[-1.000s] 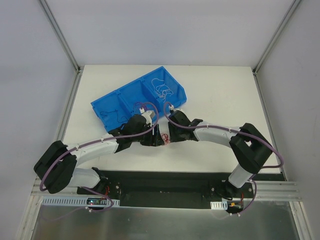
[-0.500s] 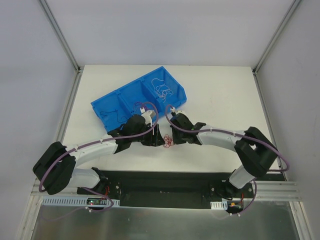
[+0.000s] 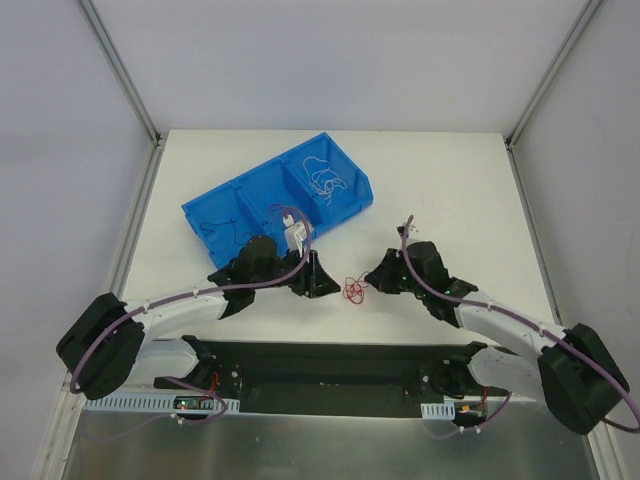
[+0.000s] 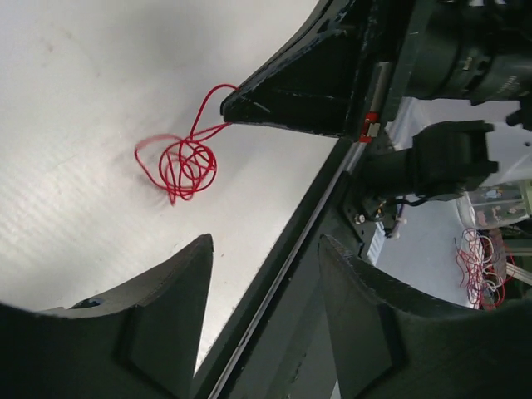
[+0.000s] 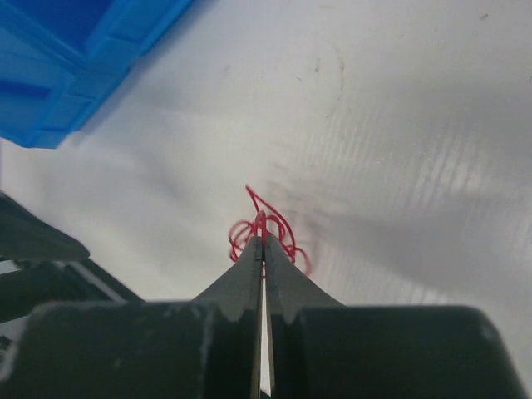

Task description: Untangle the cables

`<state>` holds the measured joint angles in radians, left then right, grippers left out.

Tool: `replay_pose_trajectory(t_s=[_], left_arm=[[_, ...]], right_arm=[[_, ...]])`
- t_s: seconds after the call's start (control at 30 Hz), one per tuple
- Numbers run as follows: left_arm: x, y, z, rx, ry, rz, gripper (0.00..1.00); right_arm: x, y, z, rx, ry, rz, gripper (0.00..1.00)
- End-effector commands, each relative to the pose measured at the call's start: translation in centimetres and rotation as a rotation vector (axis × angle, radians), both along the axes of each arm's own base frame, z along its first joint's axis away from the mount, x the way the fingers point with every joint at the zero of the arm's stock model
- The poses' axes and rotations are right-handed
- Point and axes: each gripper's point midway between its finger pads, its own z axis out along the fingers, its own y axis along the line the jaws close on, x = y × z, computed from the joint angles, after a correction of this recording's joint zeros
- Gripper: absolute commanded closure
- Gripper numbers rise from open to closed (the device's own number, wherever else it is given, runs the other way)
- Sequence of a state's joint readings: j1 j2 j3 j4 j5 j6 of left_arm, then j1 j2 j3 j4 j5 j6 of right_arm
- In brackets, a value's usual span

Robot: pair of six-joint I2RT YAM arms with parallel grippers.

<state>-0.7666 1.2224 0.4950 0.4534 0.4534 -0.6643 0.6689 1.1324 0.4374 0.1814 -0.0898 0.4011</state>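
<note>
While both grippers were huddled together just in front of the blue bin (image 3: 232,205) a second ago, we now find them drawn apart. The right gripper (image 5: 263,239) has backed off to the right of the bin's front corner, carrying the red wire (image 3: 352,290) with it.

- Right fingers: pressed flat together, the red wire pinched at their very tips. The loose coil hangs off the tips onto the table (image 3: 450,200), between the two grippers and a little farther from the bin than either.
- Left gripper (image 4: 266,245): fingers spread wide, nothing in them. Its wrist sits just in front of the bin's front wall.
- No black or white strand shows in the red coil from either wrist view. We judge the red wire is now free of the others, though it remains knotted on itself.
- White wire (image 3: 325,180): lies in the bin's right-hand compartment. Thin dark squiggles show in the left-hand compartment; too fine for us to name.

Arm pose: the right arm has swung outward and risen a little, its forearm now stretched along the table and pointing back toward the bin. The left arm curves in a long arc toward the bin, much as before.
</note>
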Motion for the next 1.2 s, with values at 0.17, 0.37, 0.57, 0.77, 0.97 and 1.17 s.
replay_pose_trajectory(t_s=[0.17, 0.37, 0.57, 0.77, 0.97, 1.17], left_arm=[[-1.6, -1.7, 10.0, -0.355, -0.250, -0.138, 0.27], [-2.1, -1.2, 13.4, -0.469, -0.332, -0.128, 0.30], [-1.3, -0.3, 13.6, -0.472, -0.373, -0.044, 0.22], [-1.7, -0.9, 13.9, -0.468, -0.365, -0.086, 0.37], [-1.0, -1.5, 11.8, -0.384, -0.337, -0.079, 0.32], [-0.3, -2.0, 9.4, -0.298, -0.294, -0.076, 0.32]], right_arm=[[-1.8, 1.8, 10.8, 0.449, -0.024, 0.070, 1.00], [-2.4, 1.1, 13.0, 0.484, -0.024, 0.047, 1.00], [-2.8, 0.9, 13.7, 0.527, -0.001, 0.033, 1.00], [-2.4, 1.1, 15.3, 0.599, 0.002, 0.008, 1.00], [-2.1, 1.5, 17.3, 0.671, 0.005, 0.001, 1.00], [-2.4, 1.6, 19.1, 0.706, -0.008, 0.024, 1.00]])
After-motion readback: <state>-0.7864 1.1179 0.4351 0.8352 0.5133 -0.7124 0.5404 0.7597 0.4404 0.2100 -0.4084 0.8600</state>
